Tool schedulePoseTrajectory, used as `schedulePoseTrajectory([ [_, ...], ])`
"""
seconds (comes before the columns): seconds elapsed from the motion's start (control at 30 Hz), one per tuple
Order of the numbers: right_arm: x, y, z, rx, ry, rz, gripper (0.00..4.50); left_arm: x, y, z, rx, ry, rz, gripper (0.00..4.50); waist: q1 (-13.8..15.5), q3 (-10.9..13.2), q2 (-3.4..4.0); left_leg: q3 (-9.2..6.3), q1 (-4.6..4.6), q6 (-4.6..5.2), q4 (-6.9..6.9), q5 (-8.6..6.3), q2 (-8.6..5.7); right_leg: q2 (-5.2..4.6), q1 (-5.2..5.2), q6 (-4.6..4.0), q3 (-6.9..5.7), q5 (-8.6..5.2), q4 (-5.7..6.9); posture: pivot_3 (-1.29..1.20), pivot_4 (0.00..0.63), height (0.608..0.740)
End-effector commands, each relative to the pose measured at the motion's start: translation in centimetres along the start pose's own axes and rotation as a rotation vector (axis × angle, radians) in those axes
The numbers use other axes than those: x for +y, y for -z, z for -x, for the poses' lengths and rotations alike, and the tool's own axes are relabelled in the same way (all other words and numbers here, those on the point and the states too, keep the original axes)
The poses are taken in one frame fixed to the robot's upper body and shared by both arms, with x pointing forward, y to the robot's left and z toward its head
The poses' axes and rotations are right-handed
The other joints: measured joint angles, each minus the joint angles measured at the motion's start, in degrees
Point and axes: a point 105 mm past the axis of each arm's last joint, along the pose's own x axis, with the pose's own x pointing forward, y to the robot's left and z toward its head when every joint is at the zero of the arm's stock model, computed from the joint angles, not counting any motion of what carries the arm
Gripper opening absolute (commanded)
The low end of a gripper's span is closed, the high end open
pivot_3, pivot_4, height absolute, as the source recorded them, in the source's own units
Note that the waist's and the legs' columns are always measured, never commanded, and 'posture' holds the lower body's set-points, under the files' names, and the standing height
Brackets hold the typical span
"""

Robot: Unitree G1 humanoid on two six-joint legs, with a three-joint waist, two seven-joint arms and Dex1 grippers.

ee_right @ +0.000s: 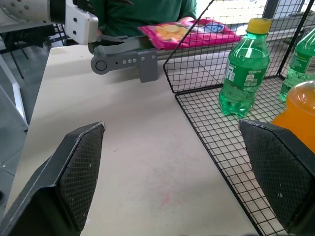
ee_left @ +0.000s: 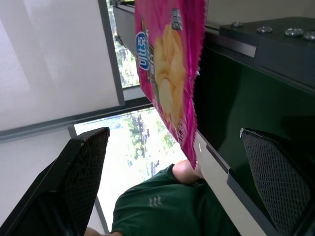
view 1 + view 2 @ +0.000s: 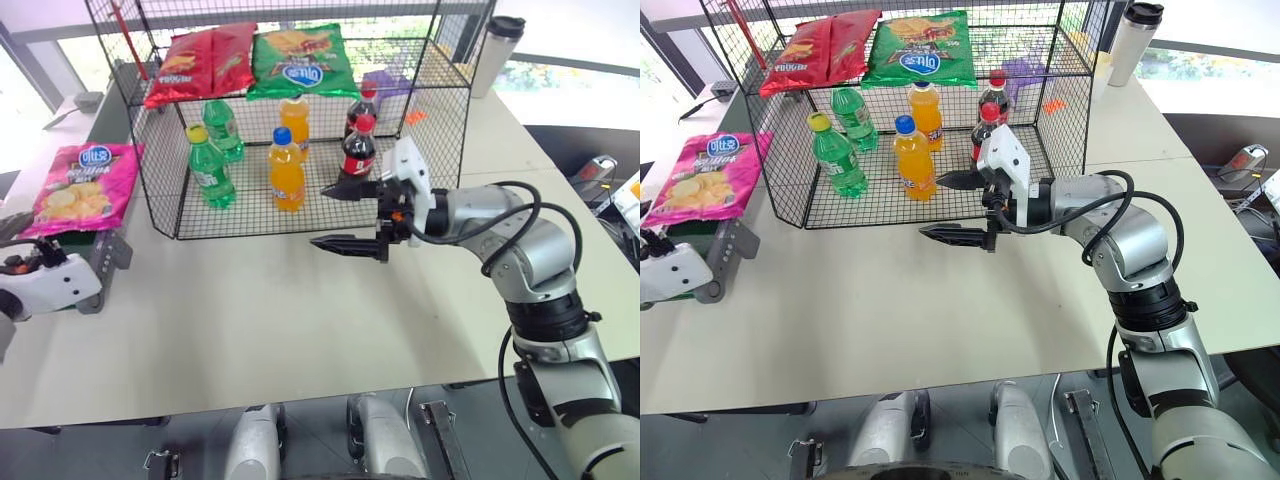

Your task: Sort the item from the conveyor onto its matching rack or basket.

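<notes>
Two black-fingered hands are in sight, and both stand spread wide with nothing between their fingers. The right hand (image 3: 345, 216) hangs above the pale counter (image 3: 260, 320) just in front of the big black wire-grid cage rack (image 3: 440, 110), its fingers pointing across toward the robot's left. The left hand (image 2: 177, 182) sits low at the counter's left edge, close to the end of the narrow dark green conveyor belt with its grey metal frame (image 3: 105, 262).

On that conveyor lies the large flat magenta-pink chip bag with the blue oval logo and pictured yellow chips (image 3: 82, 187), just outside the rack's left wall. Neither hand touches it.

Inside the rack, the lower level holds two green soda bottles (image 3: 210, 168), two orange soda bottles (image 3: 287, 170) and two dark cola bottles with red caps (image 3: 358, 147). On the upper level lie red chip bags (image 3: 200, 62) and a green chip bag (image 3: 300, 60) side by side. Beyond the rack stands a tall pale tumbler with a dark lid (image 3: 497, 55). A person in a green shirt (image 2: 162, 206) is beside the conveyor.
</notes>
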Motion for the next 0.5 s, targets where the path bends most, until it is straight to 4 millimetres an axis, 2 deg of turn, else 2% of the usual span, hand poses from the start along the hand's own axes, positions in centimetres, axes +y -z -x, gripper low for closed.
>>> schedulePoseTrajectory([
  [0.03, 0.0, -1.1, 0.4, -0.031, 0.023, 0.045, 4.50, 0.4, -0.1, -0.3, -0.003, -0.012, -0.026, 4.45, 0.0, 0.0, 0.00, 0.00, 0.00, 0.00, 0.01, 0.00, 0.00, 0.00, 0.00, 0.00, 0.00, 0.00, 0.02, 0.00, 0.150, 0.740],
  [0.4, -0.1, -1.0, 0.6, -0.037, 0.057, 0.044, 4.50, -0.2, -0.6, -2.0, -0.019, 0.000, -0.013, 4.45, 0.1, 0.0, -0.01, -0.01, 0.05, 0.01, 0.07, 0.01, -0.01, 0.01, -0.01, 0.15, 0.00, 0.08, 0.22, 0.00, 0.150, 0.740],
  [0.5, -0.2, -1.0, 0.6, -0.034, 0.069, 0.047, 4.50, -0.9, -0.5, -2.4, -0.016, 0.017, -0.002, 4.45, 0.1, 0.0, -0.01, -0.01, 0.08, 0.00, 0.08, 0.01, -0.01, 0.00, 0.01, 0.15, 0.00, 0.08, 0.24, 0.00, 0.150, 0.740],
])
